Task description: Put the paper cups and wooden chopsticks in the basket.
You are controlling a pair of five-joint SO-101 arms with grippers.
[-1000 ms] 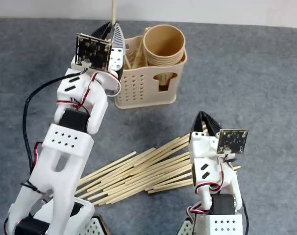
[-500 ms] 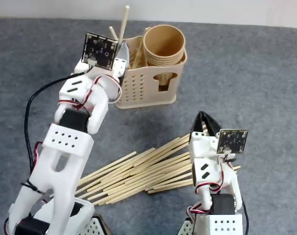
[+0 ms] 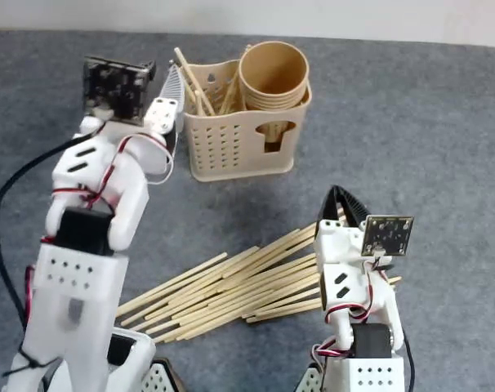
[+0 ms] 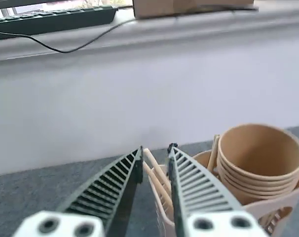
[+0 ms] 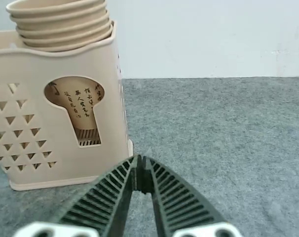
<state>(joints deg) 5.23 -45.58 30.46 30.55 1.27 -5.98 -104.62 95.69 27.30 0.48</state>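
The beige slotted basket stands at the back of the grey mat. A stack of paper cups fills its right half, and a few wooden chopsticks lean in its left half. My left gripper is open just left of the basket's rim and holds nothing. From the left wrist its fingers frame the leaning chopsticks, with the cups beside them. A pile of chopsticks lies on the mat. My right gripper is shut and empty over the pile's right end, pointing at the open mat just right of the basket.
A pale wall runs behind the basket. Open grey mat lies to the right of the basket. The left arm's black cable loops along the left side.
The left gripper held chopsticks upright over the basket, let them go, and drew back to the left. The chopsticks now lean inside the basket. The right arm stayed still.
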